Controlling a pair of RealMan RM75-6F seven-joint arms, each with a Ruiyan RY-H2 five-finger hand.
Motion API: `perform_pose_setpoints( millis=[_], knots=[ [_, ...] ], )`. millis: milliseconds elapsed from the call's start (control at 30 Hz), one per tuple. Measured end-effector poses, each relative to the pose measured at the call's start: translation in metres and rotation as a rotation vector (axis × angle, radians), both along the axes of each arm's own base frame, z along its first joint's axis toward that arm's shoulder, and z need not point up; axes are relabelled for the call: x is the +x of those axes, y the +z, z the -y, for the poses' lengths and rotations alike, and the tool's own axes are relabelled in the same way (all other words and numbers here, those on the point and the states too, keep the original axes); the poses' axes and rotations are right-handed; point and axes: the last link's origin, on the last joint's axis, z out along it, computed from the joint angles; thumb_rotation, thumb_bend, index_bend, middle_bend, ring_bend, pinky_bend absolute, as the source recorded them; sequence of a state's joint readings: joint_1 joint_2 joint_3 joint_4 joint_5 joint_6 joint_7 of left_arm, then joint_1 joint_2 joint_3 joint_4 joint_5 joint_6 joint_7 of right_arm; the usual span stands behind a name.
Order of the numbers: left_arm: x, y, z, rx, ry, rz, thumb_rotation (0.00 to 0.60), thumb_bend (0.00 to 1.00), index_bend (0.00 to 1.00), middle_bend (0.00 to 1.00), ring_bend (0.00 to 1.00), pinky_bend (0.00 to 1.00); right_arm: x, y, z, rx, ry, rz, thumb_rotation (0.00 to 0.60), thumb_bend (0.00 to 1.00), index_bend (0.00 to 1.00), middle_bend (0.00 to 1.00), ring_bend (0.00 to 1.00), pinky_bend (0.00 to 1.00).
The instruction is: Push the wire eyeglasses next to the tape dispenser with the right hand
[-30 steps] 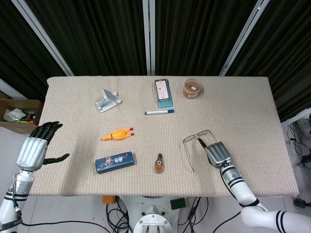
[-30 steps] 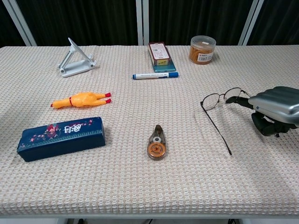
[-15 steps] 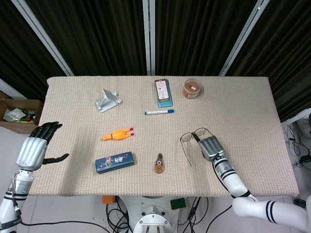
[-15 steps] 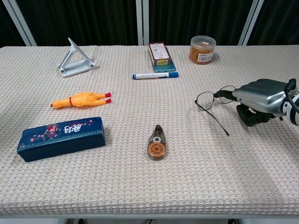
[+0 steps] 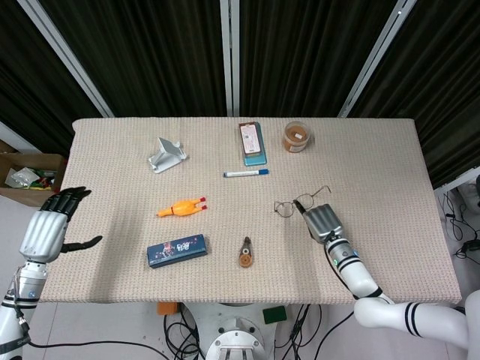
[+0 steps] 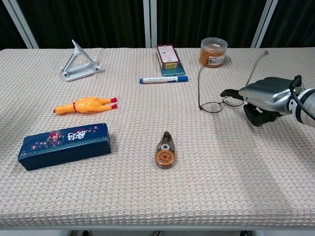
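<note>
Beige woven table (image 5: 375, 165) stands before dark curtains (image 5: 300, 52).

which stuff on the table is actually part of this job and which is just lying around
Part of the job: wire eyeglasses, tape dispenser, right hand.

Just lying about: phone stand, marker, phone box, jar, rubber chicken, blue case.

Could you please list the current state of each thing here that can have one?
Glasses: tipped up, arms raised, touched by right hand.
Left hand: open, off the table edge.
Jar: lid on, upright.
Marker: capped, lying flat.
Phone stand: unfolded.
Tape dispenser: lying flat.
</note>
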State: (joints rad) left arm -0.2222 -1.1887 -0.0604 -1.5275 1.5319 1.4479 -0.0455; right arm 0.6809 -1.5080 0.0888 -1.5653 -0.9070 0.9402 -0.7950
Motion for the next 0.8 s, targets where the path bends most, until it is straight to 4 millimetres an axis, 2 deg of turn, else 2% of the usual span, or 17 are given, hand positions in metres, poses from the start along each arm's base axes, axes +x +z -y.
perform_pose_setpoints(
  millis=[100, 267, 300, 400, 467, 533, 667, 800],
  knots=[
    [0.0, 0.0, 0.0, -0.001, 0.0, 0.001, 0.446, 0.02, 0.16, 0.15, 0.13, 0.22, -0.001, 0.008, -0.005, -0.015, 0.015, 0.023, 0.6, 0.88, 0.0, 0.88, 0.83, 0.71],
    [0.001, 0.0, 0.002, 0.0, -0.006, 0.002, 0.451, 0.02, 0.16, 0.15, 0.13, 0.22, -0.009, 0.026, -0.022, -0.047, 0.061, 0.088, 0.6, 0.64, 0.0, 0.8, 0.76, 0.7],
    [0.001, 0.0, 0.002, 0.001, -0.008, 0.003, 0.452, 0.02, 0.16, 0.15, 0.13, 0.22, -0.013, 0.03, -0.027, -0.049, 0.069, 0.1, 0.6, 0.62, 0.0, 0.8, 0.76, 0.71],
    [0.002, -0.002, 0.003, -0.003, -0.012, 0.003, 0.453, 0.02, 0.16, 0.15, 0.13, 0.22, -0.037, 0.045, -0.053, -0.035, 0.061, 0.127, 0.6, 0.61, 0.0, 0.81, 0.77, 0.74],
    [0.004, -0.003, 0.003, -0.008, -0.017, 0.002, 0.456, 0.02, 0.16, 0.15, 0.13, 0.22, -0.062, 0.062, -0.073, -0.041, 0.003, 0.13, 0.6, 0.61, 0.0, 0.82, 0.77, 0.74],
    [0.006, -0.005, 0.004, -0.012, -0.022, 0.005, 0.458, 0.02, 0.16, 0.15, 0.13, 0.22, -0.083, 0.081, -0.085, -0.087, -0.053, 0.138, 0.6, 0.63, 0.0, 0.82, 0.77, 0.74],
    [0.009, -0.007, 0.005, -0.022, -0.028, 0.014, 0.462, 0.02, 0.16, 0.15, 0.13, 0.22, -0.112, 0.108, -0.091, -0.199, -0.125, 0.135, 0.6, 0.76, 0.0, 0.85, 0.8, 0.74],
    [0.01, -0.008, 0.007, -0.021, -0.029, 0.014, 0.463, 0.02, 0.16, 0.15, 0.13, 0.22, -0.125, 0.125, -0.076, -0.278, -0.151, 0.115, 0.6, 0.78, 0.0, 0.86, 0.8, 0.74]
  ],
)
